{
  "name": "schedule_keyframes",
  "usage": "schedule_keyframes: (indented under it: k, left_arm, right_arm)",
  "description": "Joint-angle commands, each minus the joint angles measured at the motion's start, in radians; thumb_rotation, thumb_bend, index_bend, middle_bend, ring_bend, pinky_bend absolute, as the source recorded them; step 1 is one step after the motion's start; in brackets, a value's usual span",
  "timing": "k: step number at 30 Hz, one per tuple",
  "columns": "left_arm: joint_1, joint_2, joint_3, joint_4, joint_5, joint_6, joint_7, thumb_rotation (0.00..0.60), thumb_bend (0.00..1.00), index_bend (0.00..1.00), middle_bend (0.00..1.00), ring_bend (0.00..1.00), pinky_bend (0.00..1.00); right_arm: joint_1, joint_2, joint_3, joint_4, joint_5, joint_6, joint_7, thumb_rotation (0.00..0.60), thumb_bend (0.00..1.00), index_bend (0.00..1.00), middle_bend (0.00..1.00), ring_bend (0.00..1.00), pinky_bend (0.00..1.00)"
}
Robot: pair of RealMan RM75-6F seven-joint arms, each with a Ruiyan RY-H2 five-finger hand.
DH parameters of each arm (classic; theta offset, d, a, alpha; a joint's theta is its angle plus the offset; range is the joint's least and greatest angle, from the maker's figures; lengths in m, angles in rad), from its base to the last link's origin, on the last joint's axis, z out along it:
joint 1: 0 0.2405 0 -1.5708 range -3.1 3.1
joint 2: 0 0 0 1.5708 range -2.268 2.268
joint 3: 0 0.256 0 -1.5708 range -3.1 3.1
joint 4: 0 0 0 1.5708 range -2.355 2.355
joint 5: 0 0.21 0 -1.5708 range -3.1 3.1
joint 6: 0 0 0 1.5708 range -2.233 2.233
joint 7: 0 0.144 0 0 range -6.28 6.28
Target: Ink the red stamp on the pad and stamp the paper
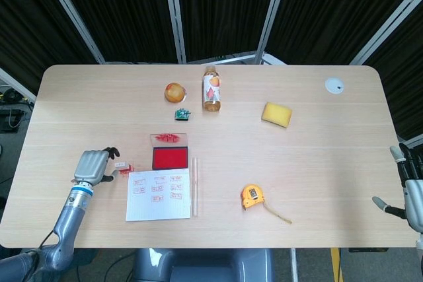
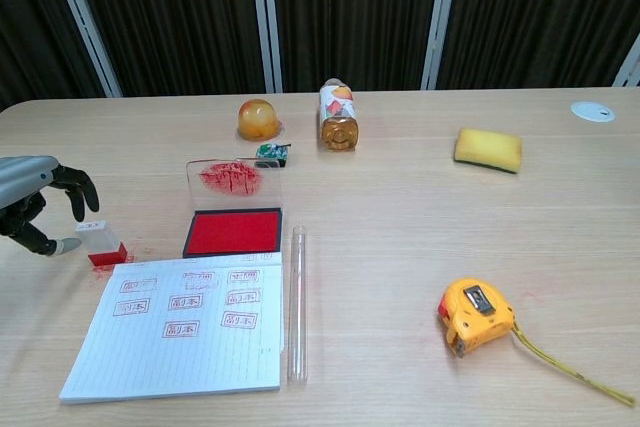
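My left hand is right at the stamp; my right waits at the table's edge.

In the head view, I see my left hand (image 1: 94, 165) just beside the small clear-topped red stamp (image 1: 123, 167), fingers curled towards it, though I cannot tell from here whether they touch. The stamp stands left of the open red ink pad (image 1: 170, 157), above the corner of the lined white paper (image 1: 158, 194) already bearing red marks. My right hand (image 1: 411, 193) sits at the far right edge, fingers spread, holding nothing.

In the chest view, my left hand (image 2: 35, 209) has its fingers arched over the stamp (image 2: 100, 243) with the thumb tip at its side, not yet clasping it. The stamp stands upright on the wooden table (image 2: 400, 217), near the ink pad (image 2: 233, 231) and just above the paper (image 2: 185, 322).
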Motion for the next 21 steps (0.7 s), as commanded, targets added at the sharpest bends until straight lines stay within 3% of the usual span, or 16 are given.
schedule_keyframes:
  k: [1,21]
  left_arm:
    - [-0.007,-0.012,0.001,0.014,-0.007,-0.007,-0.001,0.600,0.26,0.37,0.40,0.84,0.86]
    - [-0.029,-0.017,-0.004,0.008,-0.026,-0.004,0.012,0.600,0.26,0.41,0.47,0.84,0.86]
  right_arm:
    - [0.002,-0.002,0.001,0.002,0.005,-0.004,-0.003,0.600,0.00,0.00,0.00,0.00,0.00]
    - [0.008,-0.011,0.006,0.008,0.027,-0.015,-0.017,0.600,0.00,0.00,0.00,0.00,0.00]
